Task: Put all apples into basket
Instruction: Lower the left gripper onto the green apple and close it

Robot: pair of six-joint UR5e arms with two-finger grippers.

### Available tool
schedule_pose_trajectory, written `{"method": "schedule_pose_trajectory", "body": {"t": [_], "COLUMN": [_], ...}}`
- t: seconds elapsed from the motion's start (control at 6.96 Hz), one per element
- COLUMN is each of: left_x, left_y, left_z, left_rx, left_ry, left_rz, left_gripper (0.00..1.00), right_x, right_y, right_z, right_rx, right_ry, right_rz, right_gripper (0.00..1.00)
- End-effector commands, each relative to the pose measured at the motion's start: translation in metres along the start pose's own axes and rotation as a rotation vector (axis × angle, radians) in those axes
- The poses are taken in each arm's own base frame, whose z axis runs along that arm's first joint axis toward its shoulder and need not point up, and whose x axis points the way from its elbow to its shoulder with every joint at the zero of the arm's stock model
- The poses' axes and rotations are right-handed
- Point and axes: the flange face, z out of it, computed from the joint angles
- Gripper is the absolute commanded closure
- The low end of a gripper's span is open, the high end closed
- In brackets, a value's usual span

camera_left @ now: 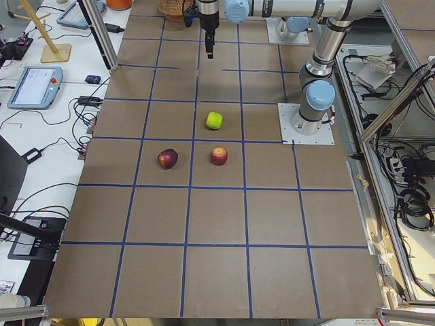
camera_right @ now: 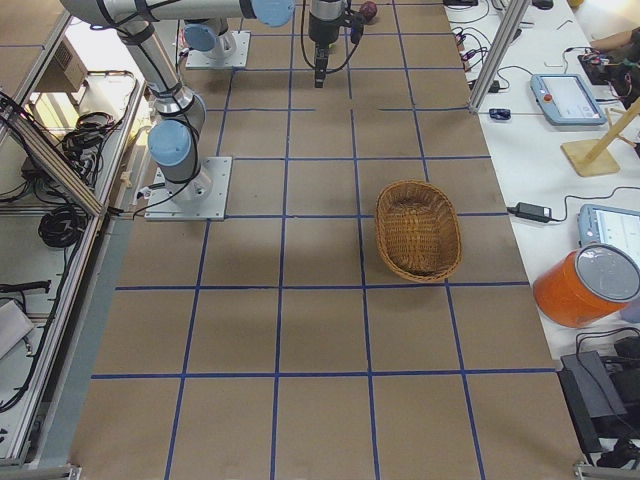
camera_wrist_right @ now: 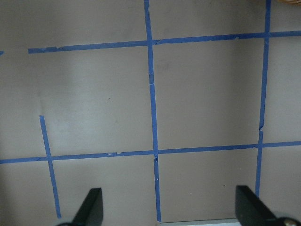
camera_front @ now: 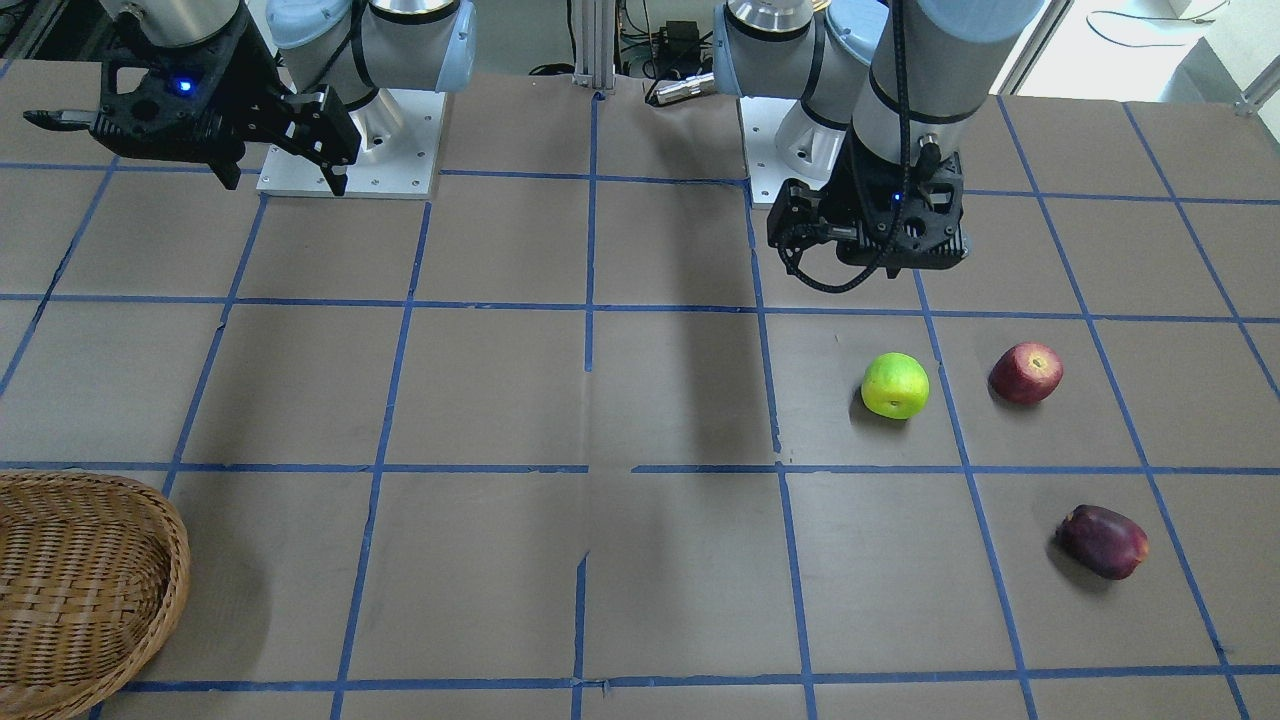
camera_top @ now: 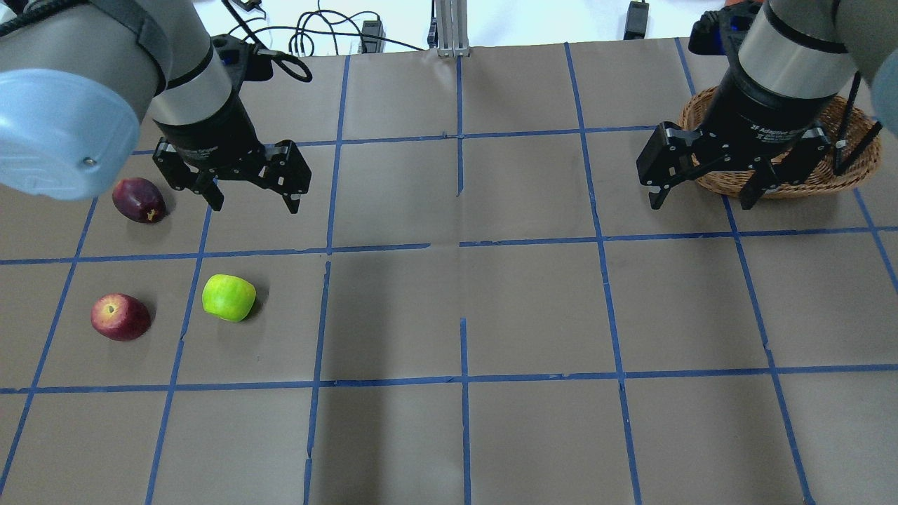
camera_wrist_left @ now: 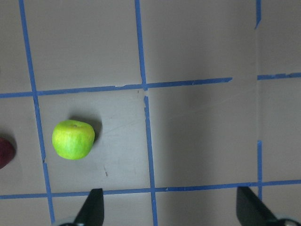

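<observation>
Left hand point(camera_top: 254, 200) spread, empty, above the surface point(camera_top: 533, 308) near the bright yellow-green apple point(camera_top: 229, 297). Red pale-topped apple point(camera_top: 119, 317) and dark maroon apple point(camera_top: 139, 200) lie close by. Right hand point(camera_top: 700, 200) spread, empty, by the oval wicker basket point(camera_top: 800, 186), well apart. Apples likely firm, smooth, prone to roll; grip across the widest middle.

The brown bench point(camera_top: 533, 308), gridded with blue tape point(camera_top: 393, 247), carries a green apple point(camera_top: 229, 297), a red apple point(camera_top: 120, 317) and a maroon apple point(camera_top: 139, 200) at the overhead view's left, and a wicker basket point(camera_top: 814, 184) at its upper right.
</observation>
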Motion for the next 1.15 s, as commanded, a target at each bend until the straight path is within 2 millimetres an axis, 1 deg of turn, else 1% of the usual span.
{"method": "schedule_pose_trajectory", "body": {"t": [0.0,0.14,0.29,0.43,0.57,0.86,1.01], "left_x": [-0.062,-0.089,-0.110,-0.129,-0.138,-0.138,-0.139], "left_y": [-0.008,-0.003,0.004,0.019,0.021,0.014,0.010], "left_z": [0.092,0.139,0.179,0.214,0.231,0.258,0.264], "left_rx": [0.013,0.035,0.044,0.002,0.004,-0.032,-0.037], "left_ry": [-0.001,-0.004,-0.006,0.018,0.013,0.042,0.044], "left_rz": [0.103,0.137,0.190,0.221,0.216,0.210,0.208], "left_gripper": [0.00,0.00,0.00,0.00,0.00,0.00,0.03], "right_x": [0.000,0.001,0.001,0.000,0.000,0.000,0.000], "right_y": [-0.002,0.000,-0.001,-0.001,-0.001,-0.002,-0.002], "right_z": [0.002,0.001,-0.001,0.000,0.000,0.002,0.002], "right_rx": [0.001,0.001,0.007,0.007,0.006,0.006,0.006], "right_ry": [0.004,0.010,0.007,0.005,0.004,0.005,0.004], "right_rz": [-0.001,0.000,-0.001,0.000,0.000,-0.004,-0.009], "right_gripper": [0.00,0.00,0.00,0.00,0.00,0.00,0.00]}}
